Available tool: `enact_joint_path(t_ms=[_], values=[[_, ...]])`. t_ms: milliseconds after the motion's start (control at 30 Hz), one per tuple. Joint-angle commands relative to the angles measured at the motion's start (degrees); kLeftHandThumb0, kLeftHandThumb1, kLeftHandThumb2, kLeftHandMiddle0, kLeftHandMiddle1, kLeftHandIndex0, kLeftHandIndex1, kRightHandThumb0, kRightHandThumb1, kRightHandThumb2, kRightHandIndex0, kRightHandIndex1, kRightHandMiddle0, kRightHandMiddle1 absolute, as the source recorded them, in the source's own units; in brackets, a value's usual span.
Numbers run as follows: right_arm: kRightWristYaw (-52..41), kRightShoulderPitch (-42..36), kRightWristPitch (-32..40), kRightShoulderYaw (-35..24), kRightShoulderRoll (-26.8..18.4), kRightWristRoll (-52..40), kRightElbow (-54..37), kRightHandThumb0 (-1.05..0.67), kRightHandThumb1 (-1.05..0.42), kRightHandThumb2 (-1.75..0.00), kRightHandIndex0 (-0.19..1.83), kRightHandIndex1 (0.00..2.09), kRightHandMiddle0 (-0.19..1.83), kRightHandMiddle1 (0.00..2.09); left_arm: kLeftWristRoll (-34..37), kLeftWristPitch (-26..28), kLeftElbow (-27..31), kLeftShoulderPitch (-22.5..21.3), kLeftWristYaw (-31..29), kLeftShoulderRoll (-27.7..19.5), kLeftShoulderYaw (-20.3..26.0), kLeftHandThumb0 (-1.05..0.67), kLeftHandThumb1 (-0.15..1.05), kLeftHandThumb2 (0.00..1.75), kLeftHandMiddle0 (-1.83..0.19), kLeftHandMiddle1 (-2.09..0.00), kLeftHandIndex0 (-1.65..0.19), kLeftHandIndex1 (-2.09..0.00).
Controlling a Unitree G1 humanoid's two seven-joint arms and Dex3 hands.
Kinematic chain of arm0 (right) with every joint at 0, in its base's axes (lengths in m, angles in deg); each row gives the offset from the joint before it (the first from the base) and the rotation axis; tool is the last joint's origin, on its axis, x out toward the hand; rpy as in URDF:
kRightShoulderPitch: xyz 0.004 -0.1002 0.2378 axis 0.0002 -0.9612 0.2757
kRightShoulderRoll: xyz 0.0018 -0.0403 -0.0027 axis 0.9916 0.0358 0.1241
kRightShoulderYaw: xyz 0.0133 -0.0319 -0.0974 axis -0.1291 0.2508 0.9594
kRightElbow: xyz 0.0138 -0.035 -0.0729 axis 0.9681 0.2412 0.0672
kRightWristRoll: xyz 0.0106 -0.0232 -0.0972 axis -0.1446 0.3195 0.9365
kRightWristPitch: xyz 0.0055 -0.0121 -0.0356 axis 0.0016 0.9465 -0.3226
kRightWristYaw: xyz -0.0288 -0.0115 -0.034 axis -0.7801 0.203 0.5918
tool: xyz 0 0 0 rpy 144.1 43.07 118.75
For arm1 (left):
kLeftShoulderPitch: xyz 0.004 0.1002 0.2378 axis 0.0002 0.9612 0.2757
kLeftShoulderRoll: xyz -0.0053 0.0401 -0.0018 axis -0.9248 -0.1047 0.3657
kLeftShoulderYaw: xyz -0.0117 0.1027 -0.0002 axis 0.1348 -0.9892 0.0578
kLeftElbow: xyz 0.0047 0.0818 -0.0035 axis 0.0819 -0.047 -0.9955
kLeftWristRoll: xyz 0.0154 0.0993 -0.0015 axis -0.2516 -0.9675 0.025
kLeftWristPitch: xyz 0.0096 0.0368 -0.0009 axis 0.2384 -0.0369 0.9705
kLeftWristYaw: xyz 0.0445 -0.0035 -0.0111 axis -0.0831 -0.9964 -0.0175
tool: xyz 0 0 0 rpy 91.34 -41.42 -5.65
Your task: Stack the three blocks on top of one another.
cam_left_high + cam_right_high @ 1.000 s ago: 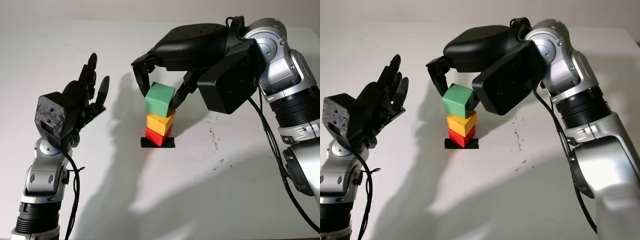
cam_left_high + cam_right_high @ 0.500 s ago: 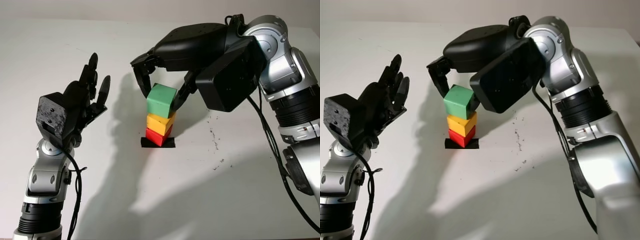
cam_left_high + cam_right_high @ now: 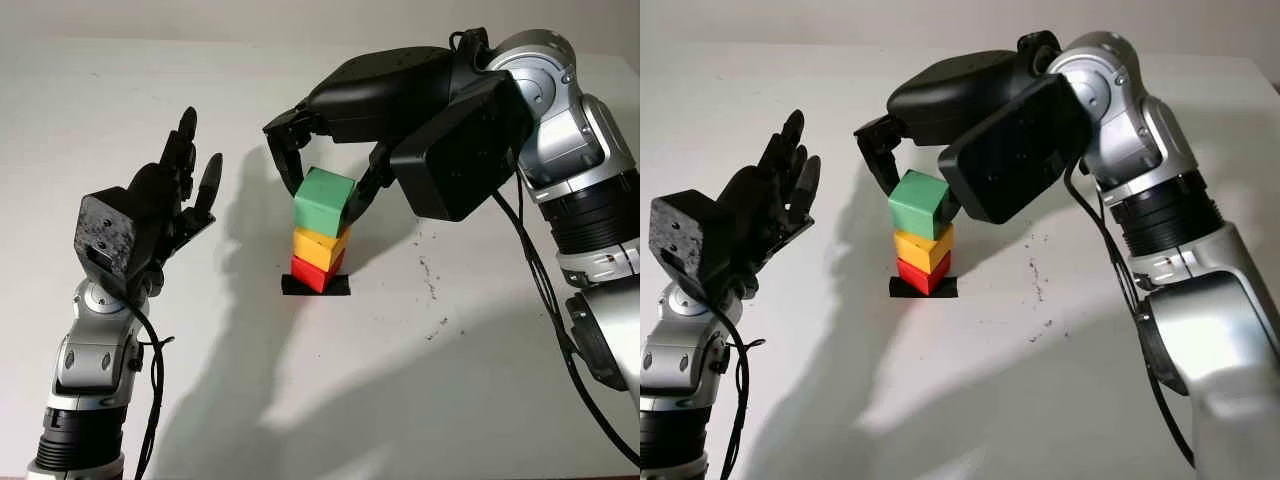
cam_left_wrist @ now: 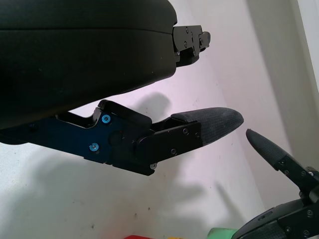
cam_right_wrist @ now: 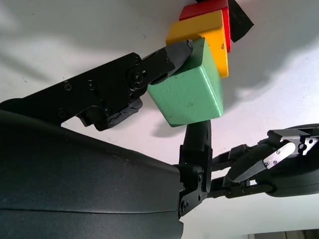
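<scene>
A green block (image 3: 322, 203) sits turned a little on a yellow block (image 3: 320, 247), which stands on a red block (image 3: 313, 272) over a black square patch (image 3: 340, 286). My right hand (image 3: 325, 185) reaches in from the right and is shut on the green block. In the right wrist view one fingertip (image 5: 172, 54) presses a corner of the green block (image 5: 192, 92) and another finger (image 5: 198, 134) meets its opposite side. My left hand (image 3: 185, 185) is open and raised in the air left of the stack, well apart from it.
The stack stands near the middle of a white table (image 3: 420, 380). Small dark specks (image 3: 432, 285) mark the surface to its right. The right forearm (image 3: 580, 190) spans the right side above the table.
The green block and the right hand have shifted very slightly to the right over the yellow block. The left hand has barely moved.
</scene>
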Motion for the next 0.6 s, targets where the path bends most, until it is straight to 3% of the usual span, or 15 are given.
enact_joint_path(t_ms=[0,233,567], values=[[-0.5,0.1,1.0,0.2,0.2,-0.2,-1.3,-0.36,-0.99,-0.06,0.09,0.02,0.2,1.72,-0.2,0.1,1.2,0.7,0.0,-0.2,-0.1,-0.74,1.05,0.67,0.14,-0.05,0.13,-0.05],[-0.5,0.0,0.4,0.1,0.3,-0.8,-1.3,-0.36,-1.0,-0.05,0.12,0.06,0.16,1.81,-1.0,0.3,1.2,0.7,-0.3,-0.7,-0.5,-0.74,1.05,0.69,0.15,-0.05,0.14,-0.05],[-1.9,-0.2,2.3,0.0,0.4,-1.6,-2.1,-0.37,-1.01,-0.05,0.19,0.09,0.21,1.71,-0.7,0.6,1.1,0.4,-0.5,-0.4,-0.2,-0.75,1.05,0.68,0.16,-0.05,0.14,-0.05]])
